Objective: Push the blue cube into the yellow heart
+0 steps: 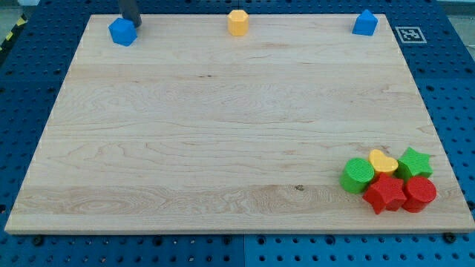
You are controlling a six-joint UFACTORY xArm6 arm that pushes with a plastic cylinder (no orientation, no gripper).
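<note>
The rod's tip (133, 24), which has no claw to open or close, touches the blue cube (122, 32) at the worktop's (223, 133) top-left corner, while the yellow heart (383, 161) sits diagonally opposite, clustered near the bottom-right corner.

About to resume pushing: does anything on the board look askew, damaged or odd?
Nothing damaged. The blue cube sits at the top-left edge, my tip touching it; the yellow heart is crowded by four blocks at bottom right.
</note>
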